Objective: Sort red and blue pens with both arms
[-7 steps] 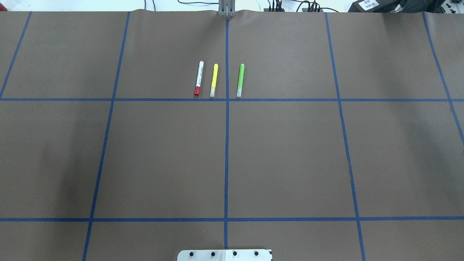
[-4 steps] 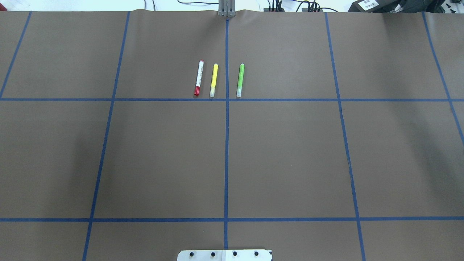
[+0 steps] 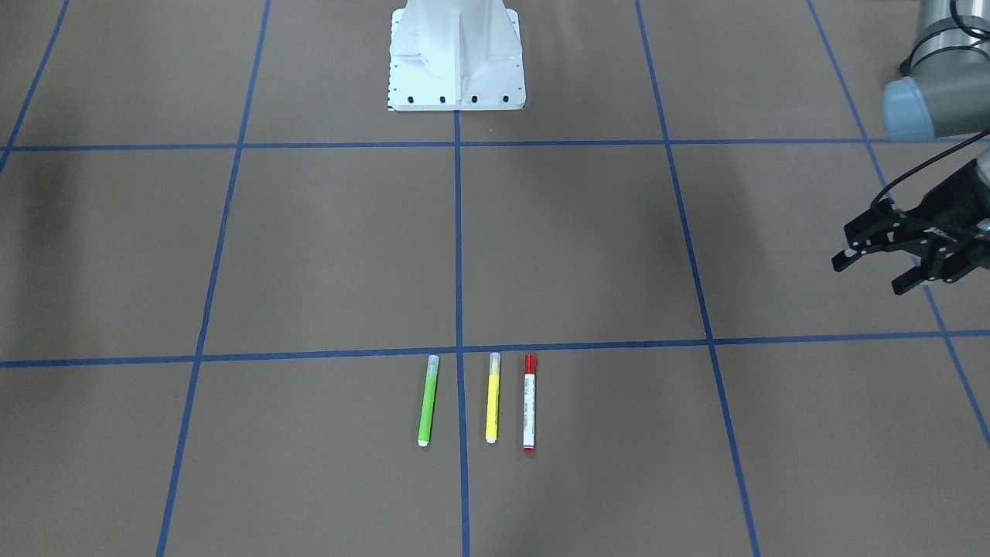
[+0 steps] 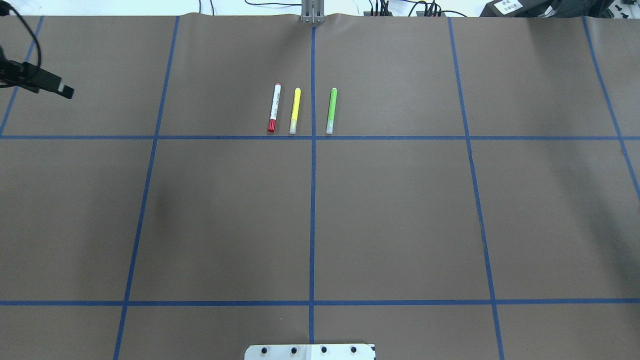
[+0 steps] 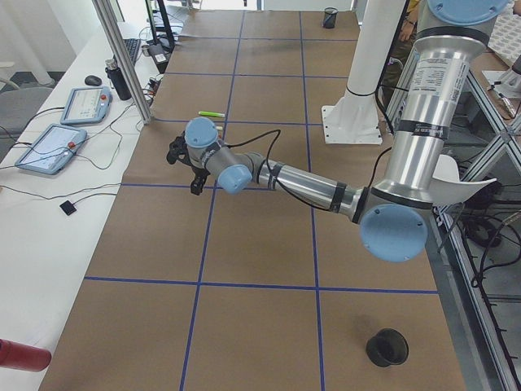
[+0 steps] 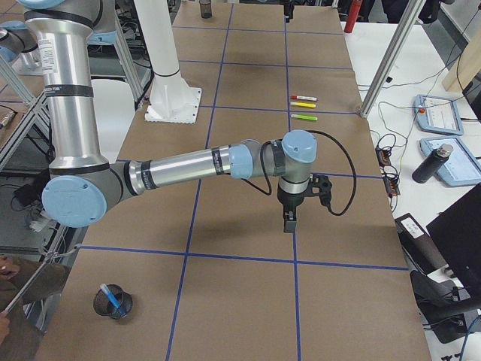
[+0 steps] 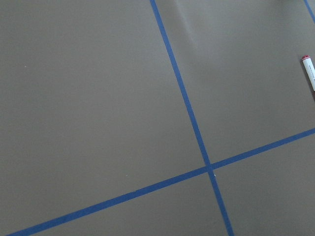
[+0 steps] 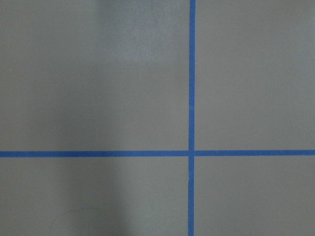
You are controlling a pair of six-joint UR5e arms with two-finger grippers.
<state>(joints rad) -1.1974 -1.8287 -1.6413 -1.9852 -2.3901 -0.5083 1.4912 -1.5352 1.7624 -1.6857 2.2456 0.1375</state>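
Brown paper covers the tabletop (image 4: 400, 210), which blue tape lines (image 4: 312, 225) divide into large squares. A white bench (image 5: 49, 244) runs along one side, carrying two tablet-like pendants (image 5: 84, 104) and a dark bottle (image 5: 120, 79) beside an aluminium post (image 5: 124, 61). The light is even and the shadows soft.

Even, bright light from above; soft, diffuse shadows smudge the brown tabletop (image 4: 400, 225); all views sharp, no glare.
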